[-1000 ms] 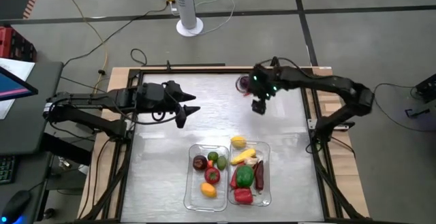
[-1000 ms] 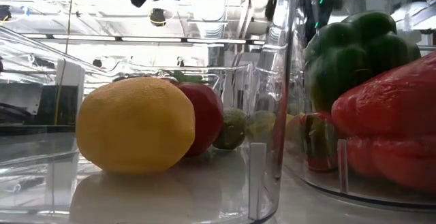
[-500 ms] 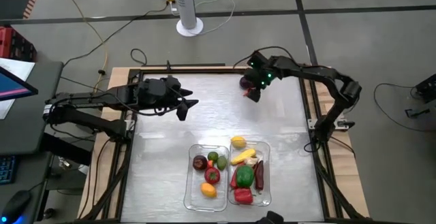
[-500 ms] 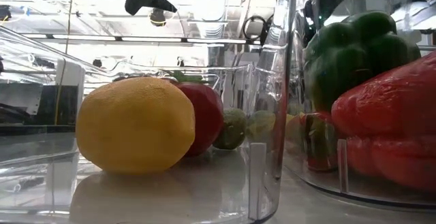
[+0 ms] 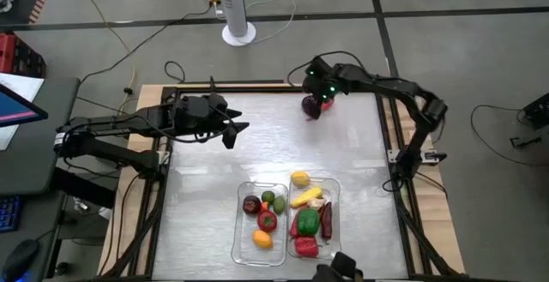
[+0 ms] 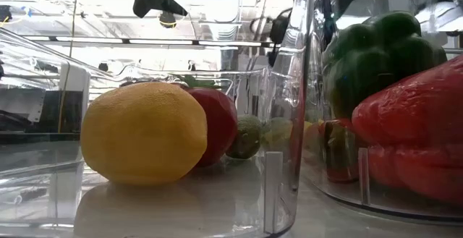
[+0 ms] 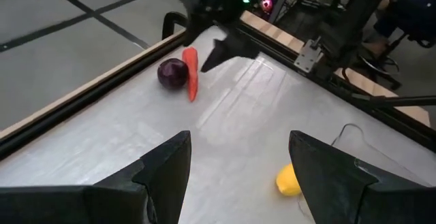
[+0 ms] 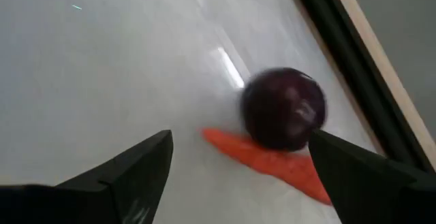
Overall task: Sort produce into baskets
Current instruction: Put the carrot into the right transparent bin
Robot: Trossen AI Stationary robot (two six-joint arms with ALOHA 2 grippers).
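Observation:
A dark purple round piece (image 5: 310, 106) and an orange carrot (image 7: 191, 73) lie on the table side by side near its far right corner. My right gripper (image 5: 316, 102) is open right over them. In its wrist view its fingers (image 8: 139, 173) stand wide on either side of the purple piece (image 8: 285, 108) and the carrot (image 8: 272, 161). My left gripper (image 5: 233, 135) is open and empty above the table's left middle. Two clear tubs (image 5: 239, 222) (image 5: 338, 218) stand side by side at the near middle, holding produce.
The left tub holds a dark red fruit, a lime, a tomato and a yellow lemon (image 6: 143, 133). The right tub holds a yellow piece (image 5: 299, 178), corn, a green pepper (image 6: 376, 57), a red pepper (image 6: 412, 137) and a dark chilli. The table's raised frame (image 8: 354, 54) runs just behind the purple piece.
My right gripper has gone toward the table's far edge and a little left, from open table over to the purple piece and carrot, staying open. My left gripper has shifted slightly toward the far edge. The produce has not moved.

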